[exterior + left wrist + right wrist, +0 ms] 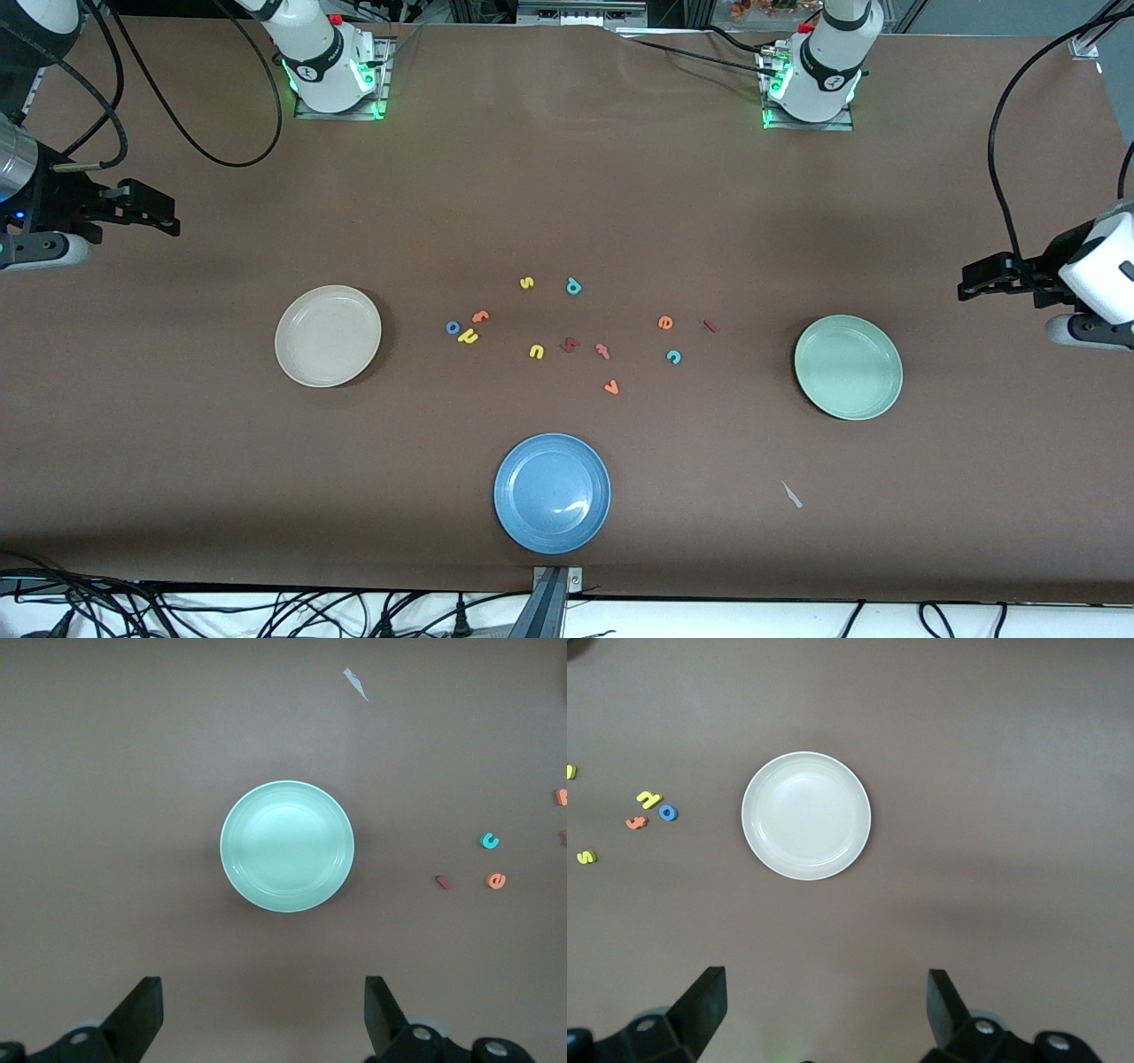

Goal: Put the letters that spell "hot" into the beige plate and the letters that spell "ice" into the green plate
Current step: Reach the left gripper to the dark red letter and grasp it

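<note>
green plate [287, 846], open left hand [264, 1019]

Beige plate [328, 336], green plate [848, 367], blue plate [552, 493], brown table [567, 177].

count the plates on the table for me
3. The beige plate lies toward the right arm's end, the green plate toward the left arm's end, and the blue plate between them, nearest the front camera. None looks hidden.

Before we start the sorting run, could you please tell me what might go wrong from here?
1. Wrong pick: the pinkish t-like letter and yellow u lie among the targets and could be mistaken for the orange t or yellow h.
2. The blue o sits close beside the h; a claw may nudge or grab both.
3. The dark red i is tiny and flat and may slip.
</note>
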Tool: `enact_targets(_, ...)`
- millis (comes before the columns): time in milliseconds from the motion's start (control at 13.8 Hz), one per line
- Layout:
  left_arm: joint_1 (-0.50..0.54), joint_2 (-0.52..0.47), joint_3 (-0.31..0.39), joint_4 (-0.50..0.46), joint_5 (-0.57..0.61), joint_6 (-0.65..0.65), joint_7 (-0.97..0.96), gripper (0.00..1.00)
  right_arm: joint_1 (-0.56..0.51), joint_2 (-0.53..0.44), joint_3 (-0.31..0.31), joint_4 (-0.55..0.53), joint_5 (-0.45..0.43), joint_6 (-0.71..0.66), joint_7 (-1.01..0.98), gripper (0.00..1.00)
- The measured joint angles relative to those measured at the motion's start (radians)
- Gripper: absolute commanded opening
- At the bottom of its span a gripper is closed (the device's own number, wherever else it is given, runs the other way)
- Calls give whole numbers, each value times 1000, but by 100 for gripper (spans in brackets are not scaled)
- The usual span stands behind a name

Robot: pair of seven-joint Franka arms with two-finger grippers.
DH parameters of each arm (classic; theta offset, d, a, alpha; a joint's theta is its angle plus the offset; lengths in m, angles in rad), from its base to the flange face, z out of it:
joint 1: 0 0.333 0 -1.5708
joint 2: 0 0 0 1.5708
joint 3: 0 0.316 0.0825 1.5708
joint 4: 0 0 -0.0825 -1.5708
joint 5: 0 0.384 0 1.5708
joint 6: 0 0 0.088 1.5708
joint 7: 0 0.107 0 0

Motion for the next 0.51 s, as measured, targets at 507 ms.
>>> enact_targets(507, -104, 85, -24, -82, -116, 40, -468, 100, 0, 0, 0, 1, 0, 0, 0, 100)
